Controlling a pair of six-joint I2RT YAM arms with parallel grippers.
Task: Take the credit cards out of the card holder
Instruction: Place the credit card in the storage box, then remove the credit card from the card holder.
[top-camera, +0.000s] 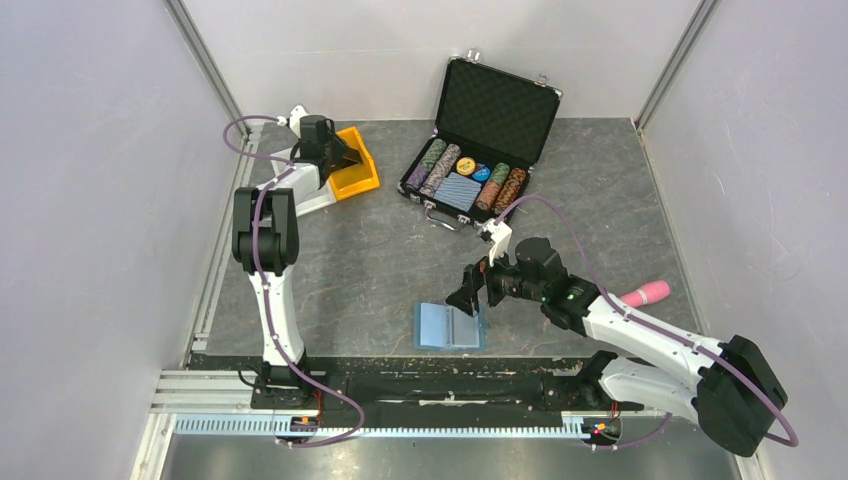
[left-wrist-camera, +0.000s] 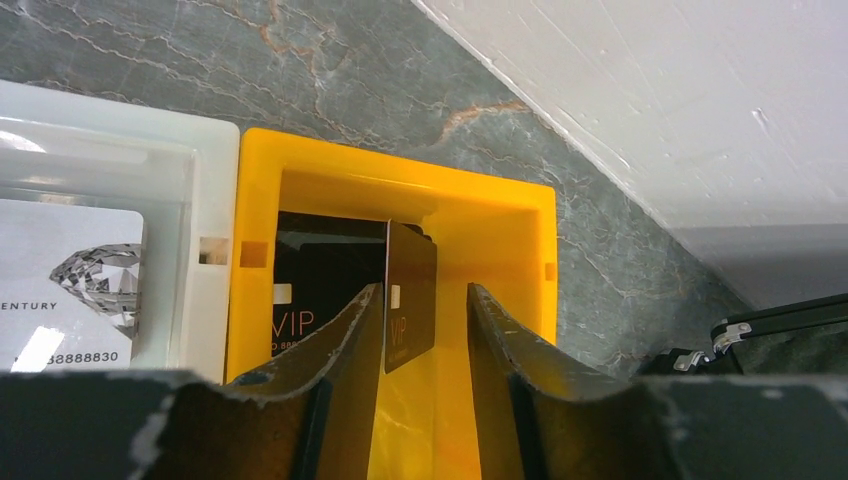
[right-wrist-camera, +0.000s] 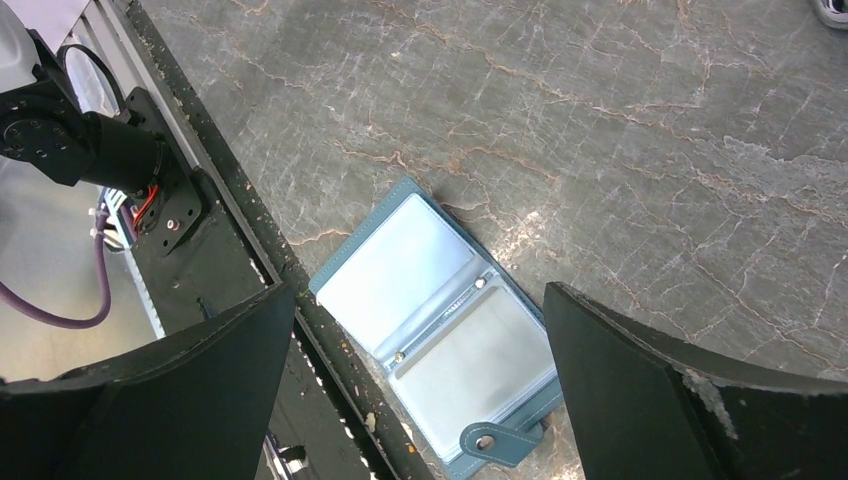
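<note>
Left pincer (left-wrist-camera: 425, 300) gapes around one of two credit cards (left-wrist-camera: 320, 270).

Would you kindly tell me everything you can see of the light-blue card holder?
The card holder lies open and flat on the grey marbled table, close to its near edge. Its soft cover looks like blue leatherette, with a snap tab at one end. Two clear plastic pocket pages, joined by a metal ring spine, both look empty. The right claw hangs open above it, not touching.
</note>
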